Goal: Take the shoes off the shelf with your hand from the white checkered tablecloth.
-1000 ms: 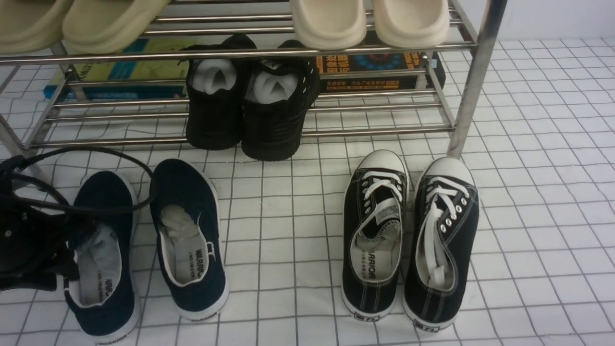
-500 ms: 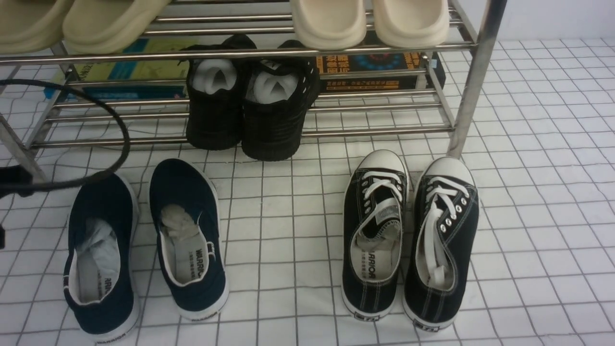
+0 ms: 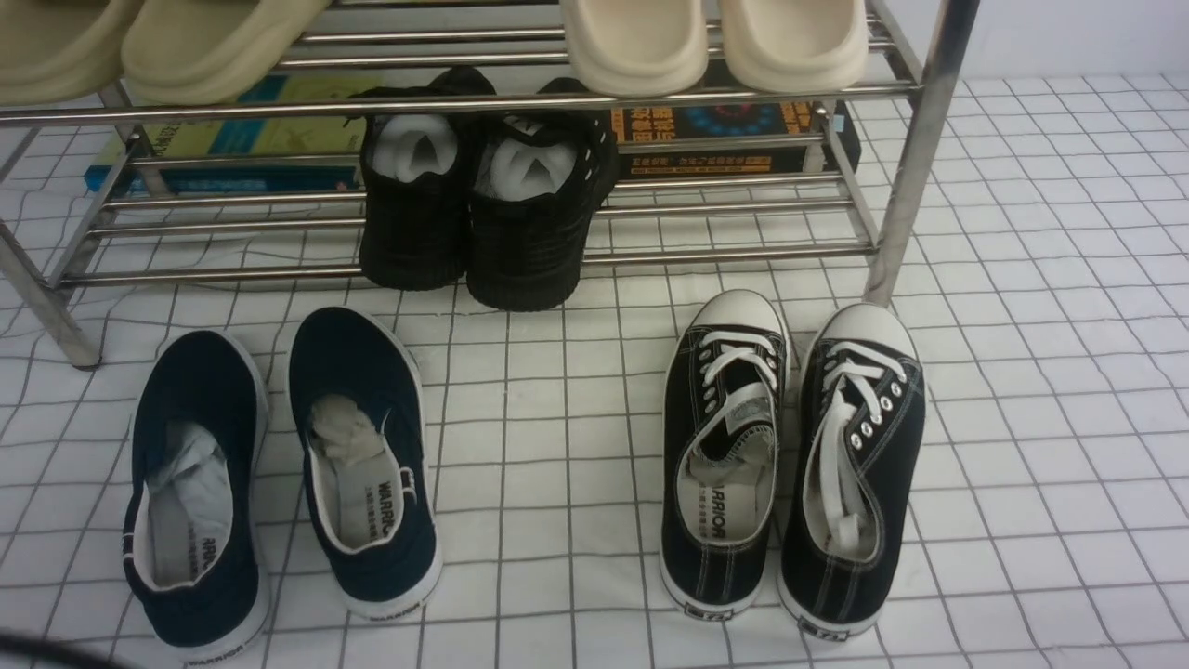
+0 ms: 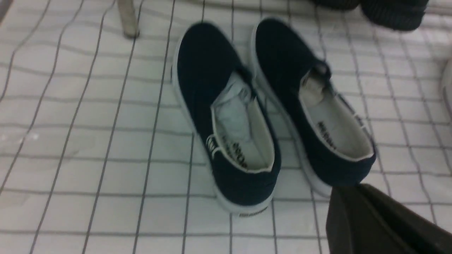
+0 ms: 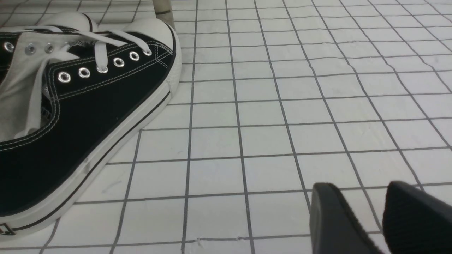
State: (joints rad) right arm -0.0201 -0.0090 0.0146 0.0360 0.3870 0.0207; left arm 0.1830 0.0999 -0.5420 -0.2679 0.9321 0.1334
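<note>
1. The left claw (image 4: 385, 222) shows only as a dark slab at the edge of its own wrist view, but it is shut; I can see nothing in it
2. Just ahead of that claw sit the navy shoes (image 4: 268, 113), side by side on the white checkered tablecloth (image 4: 88, 141), heels nearest the claw, toes pointing away toward the shelf (image 3: 483, 98)
3. The right claw (image 5: 367, 211) hangs low over bare cloth with a narrow gap between its two dark fingers (image 5: 335, 218), gripping nothing
4. Off to that claw's left stands a black lace-up sneaker (image 5: 81, 106), its white toe near a shelf leg (image 5: 162, 8)
5. Farther out, all-black shoes (image 3: 483, 204) rest on the lowest bars and cream slippers (image 3: 715, 42) on the tier above
</note>
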